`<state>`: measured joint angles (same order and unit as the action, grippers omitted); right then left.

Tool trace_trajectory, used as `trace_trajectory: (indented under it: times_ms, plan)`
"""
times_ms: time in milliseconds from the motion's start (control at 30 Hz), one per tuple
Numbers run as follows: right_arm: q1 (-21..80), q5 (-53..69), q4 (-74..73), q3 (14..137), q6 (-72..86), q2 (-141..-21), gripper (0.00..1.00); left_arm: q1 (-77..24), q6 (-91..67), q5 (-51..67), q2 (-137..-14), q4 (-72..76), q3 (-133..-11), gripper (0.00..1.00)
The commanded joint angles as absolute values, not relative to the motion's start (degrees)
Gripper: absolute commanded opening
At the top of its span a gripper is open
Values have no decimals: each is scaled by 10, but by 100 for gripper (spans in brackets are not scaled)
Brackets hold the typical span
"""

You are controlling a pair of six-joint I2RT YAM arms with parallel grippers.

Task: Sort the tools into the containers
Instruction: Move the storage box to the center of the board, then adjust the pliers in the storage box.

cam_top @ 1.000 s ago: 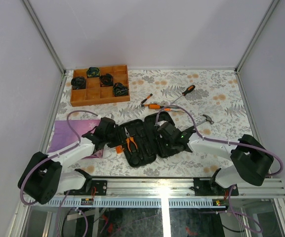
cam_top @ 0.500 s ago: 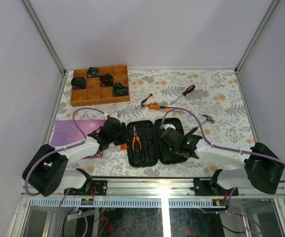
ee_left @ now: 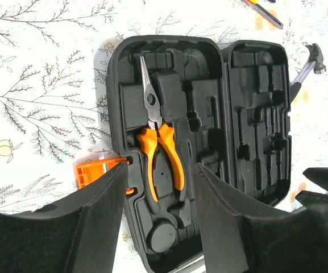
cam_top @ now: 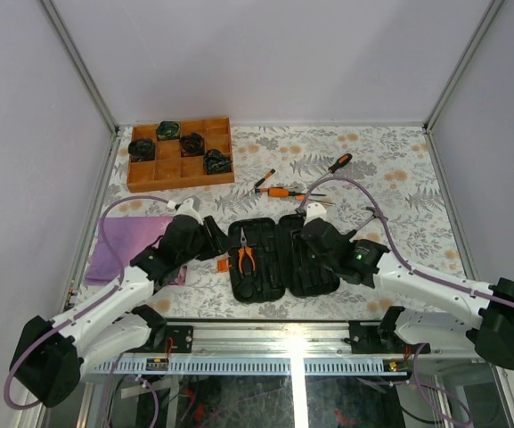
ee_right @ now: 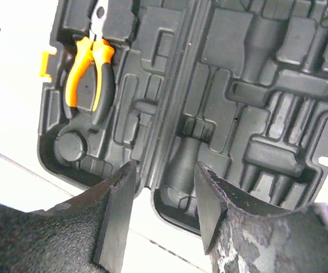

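Currently, tool case (cam_top: 265,283): lies open at the near middle of the worktop (cam_top: 399,165), its two halves side by side and the hinge line running near to far.
Latch (cam_top: 223,264): orange, sticking out from the case's left edge.
Pliers (cam_top: 245,257): seated in a slot of the left half, long axis near to far, nose toward the far side and orange handles toward the arms.
Left gripper (cam_top: 212,239): at the case's left edge, over the latch side; fingers (ee_left: 101,222) apart, holding nothing.
Right gripper (cam_top: 310,234): over the right half; fingers (ee_right: 118,216) apart, holding nothing.
Edges: the case's near edge sits close to the worktop's near edge; bare patterned worktop lies to its right.
Hammer (cam_top: 371,217): just beyond the case's far right corner.
Screwdrivers (cam_top: 279,192): scattered beyond the case, apart from it.
Wooden tray (cam_top: 180,185): far left corner, well apart.
Purple cloth (cam_top: 118,245): left of the case, under the left arm.
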<state>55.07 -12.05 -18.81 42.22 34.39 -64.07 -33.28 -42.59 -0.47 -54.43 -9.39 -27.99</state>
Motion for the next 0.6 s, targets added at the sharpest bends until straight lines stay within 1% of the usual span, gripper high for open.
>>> trace_trajectory:
  times_ms: [0, 300, 567]
  plan:
    - [555, -111, -154, 471, 335, -667, 50, -335, -437, -17, -514, -111, -248, 49]
    - [590, -81, -76, 532, 355, -812, 46, -335, -444, 29, -545, -25, -206, 49]
    - [590, -61, -58, 577, 368, -913, 35, -337, -435, 69, -613, 34, -201, 39]
